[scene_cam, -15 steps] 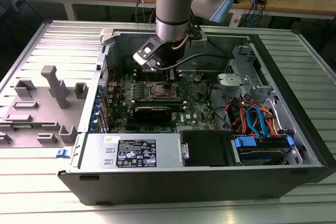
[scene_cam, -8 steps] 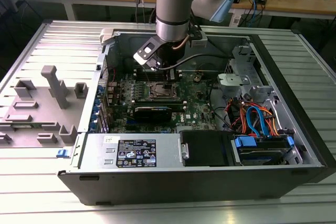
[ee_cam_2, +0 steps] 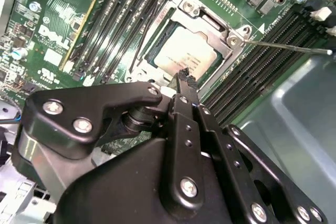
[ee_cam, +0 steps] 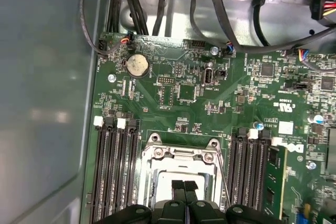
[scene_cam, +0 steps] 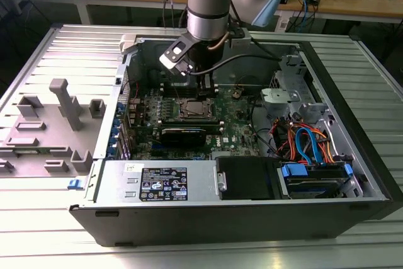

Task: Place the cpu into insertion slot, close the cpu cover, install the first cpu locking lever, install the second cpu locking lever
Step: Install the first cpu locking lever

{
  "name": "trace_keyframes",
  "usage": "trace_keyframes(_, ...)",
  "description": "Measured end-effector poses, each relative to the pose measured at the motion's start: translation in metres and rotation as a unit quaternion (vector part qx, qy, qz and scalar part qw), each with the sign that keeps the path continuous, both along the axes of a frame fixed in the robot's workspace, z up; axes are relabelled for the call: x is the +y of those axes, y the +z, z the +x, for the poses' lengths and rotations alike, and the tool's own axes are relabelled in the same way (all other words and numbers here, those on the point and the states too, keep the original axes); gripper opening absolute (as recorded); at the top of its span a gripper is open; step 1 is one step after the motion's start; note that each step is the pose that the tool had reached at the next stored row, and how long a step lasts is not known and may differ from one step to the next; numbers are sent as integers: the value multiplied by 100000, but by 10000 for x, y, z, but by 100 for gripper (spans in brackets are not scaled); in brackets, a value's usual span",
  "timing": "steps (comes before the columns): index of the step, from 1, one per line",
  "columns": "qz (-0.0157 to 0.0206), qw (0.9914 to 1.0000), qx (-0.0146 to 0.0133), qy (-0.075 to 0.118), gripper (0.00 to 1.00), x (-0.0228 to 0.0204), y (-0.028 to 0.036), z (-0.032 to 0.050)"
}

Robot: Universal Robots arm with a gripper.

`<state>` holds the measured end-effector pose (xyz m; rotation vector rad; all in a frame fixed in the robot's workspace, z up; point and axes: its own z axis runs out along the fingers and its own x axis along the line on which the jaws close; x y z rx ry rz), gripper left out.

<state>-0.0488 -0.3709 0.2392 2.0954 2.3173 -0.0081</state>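
The cpu (ee_cam_2: pixel 184 53) lies flat in the insertion slot (scene_cam: pixel 192 109), which sits near the middle of the motherboard (ee_cam: pixel 178 95), between the two banks of memory slots (ee_cam_2: pixel 262 61), inside the open computer case (scene_cam: pixel 189 225). So the first step looks done. The cpu cover (ee_cam_2: pixel 215 32) appears to be folded down over the chip, its silver frame round the metal top and the chip showing through the window, so I judge the second step done or close to done.

The levers look unfinished. One thin locking lever (ee_cam_2: pixel 283 46) reaches from the corner of the socket out across the memory slots toward the case wall, which reads as unlatched rather than tucked under its hook. A second lever (ee_cam_2: pixel 149 38) runs along the opposite edge of the socket. I cannot tell whether it is hooked down.

The gripper (ee_cam_2: pixel 184 76) hangs right over the socket with its two black fingers (ee_cam: pixel 178 186) pressed together and nothing between them. Its tips are at the edge of the cover nearest the arm, just above or touching the frame; which of the two I cannot tell. By this reading about half the job is behind, with both lever steps not shown as complete
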Motion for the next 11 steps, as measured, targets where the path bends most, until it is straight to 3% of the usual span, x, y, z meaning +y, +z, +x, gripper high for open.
trace_keyframes(6,0,100000,3,0,11,0,128,0)
trace_keyframes(11,-1,100000,12,-1,11,0,134,0)
